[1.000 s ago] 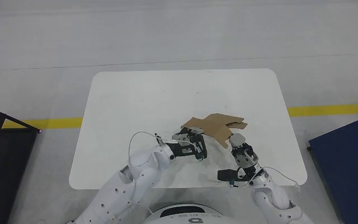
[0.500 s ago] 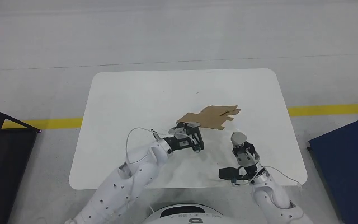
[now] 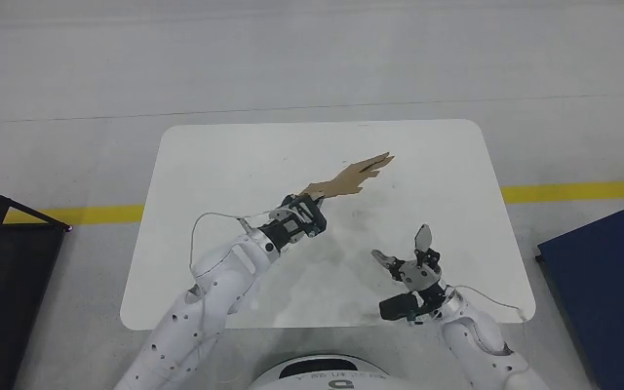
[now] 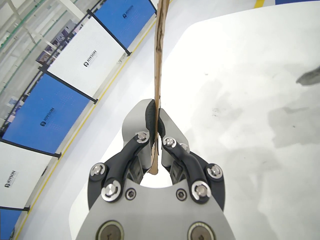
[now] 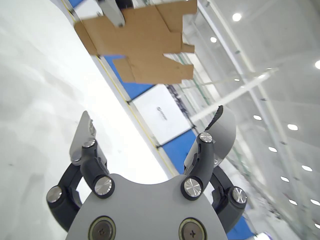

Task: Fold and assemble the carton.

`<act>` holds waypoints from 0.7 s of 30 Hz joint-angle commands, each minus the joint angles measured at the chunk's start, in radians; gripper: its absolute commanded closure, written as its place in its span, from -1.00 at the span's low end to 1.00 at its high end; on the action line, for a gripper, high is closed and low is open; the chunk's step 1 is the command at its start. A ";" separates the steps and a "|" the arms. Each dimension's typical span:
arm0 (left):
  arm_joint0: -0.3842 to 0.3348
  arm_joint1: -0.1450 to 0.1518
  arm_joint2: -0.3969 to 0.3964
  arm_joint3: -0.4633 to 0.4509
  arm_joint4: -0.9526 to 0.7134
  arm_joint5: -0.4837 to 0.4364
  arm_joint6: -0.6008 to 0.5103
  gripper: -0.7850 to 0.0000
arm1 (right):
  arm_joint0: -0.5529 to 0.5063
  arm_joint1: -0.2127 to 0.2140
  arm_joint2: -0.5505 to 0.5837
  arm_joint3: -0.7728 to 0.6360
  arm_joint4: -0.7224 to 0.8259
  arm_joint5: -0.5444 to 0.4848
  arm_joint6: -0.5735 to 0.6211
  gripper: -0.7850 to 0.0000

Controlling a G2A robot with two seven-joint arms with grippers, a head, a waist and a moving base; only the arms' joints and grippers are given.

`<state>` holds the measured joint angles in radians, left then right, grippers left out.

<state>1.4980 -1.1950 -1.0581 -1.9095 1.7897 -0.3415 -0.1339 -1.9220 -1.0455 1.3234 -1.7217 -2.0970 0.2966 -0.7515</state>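
Left pincer (image 3: pixel 311 211) mid-frame is clamped on the lower-left end of the carton (image 3: pixel 349 177); it sticks out toward upper right; right pincer (image 3: pixel 400 246) gapes wide, lower right.

Carton (image 3: pixel 346 178) — one; a flat brown cardboard blank with cut flaps.
Grippers — two: left gripper (image 3: pixel 310 210), right gripper (image 3: pixel 402 249), one per arm.
Table (image 3: pixel 244 166): one, white, with rounded corners.
Yellow floor line (image 3: pixel 97 213): one, showing on either side of the table.

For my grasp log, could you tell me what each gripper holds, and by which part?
The left gripper pinches the flat carton blank at one edge; the right gripper is open, holding nothing.
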 commanded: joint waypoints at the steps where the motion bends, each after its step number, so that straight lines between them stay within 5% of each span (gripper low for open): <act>1: -0.014 -0.001 -0.032 0.036 -0.375 -0.163 -0.022 1.00 | 0.017 0.007 0.013 0.014 0.055 -0.165 -0.094 -1.00; 5: -0.065 0.005 -0.099 0.107 -0.794 -0.342 -0.144 1.00 | 0.039 0.015 0.031 0.035 0.110 -0.295 -0.178 -1.00; 10: -0.110 0.018 -0.166 0.156 -1.109 -0.407 -0.259 1.00 | 0.045 0.021 0.049 0.050 0.161 -0.375 -0.254 -1.00; 21: -0.098 0.020 -0.180 0.159 -1.226 -0.406 -0.245 1.00 | 0.044 0.023 0.057 0.055 0.171 -0.388 -0.269 -1.00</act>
<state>1.3891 -1.1740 -1.2426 -1.7525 0.6551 -0.7371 -0.4044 -1.8782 -1.0227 1.3809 -1.6668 -1.9261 -0.0915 -1.0205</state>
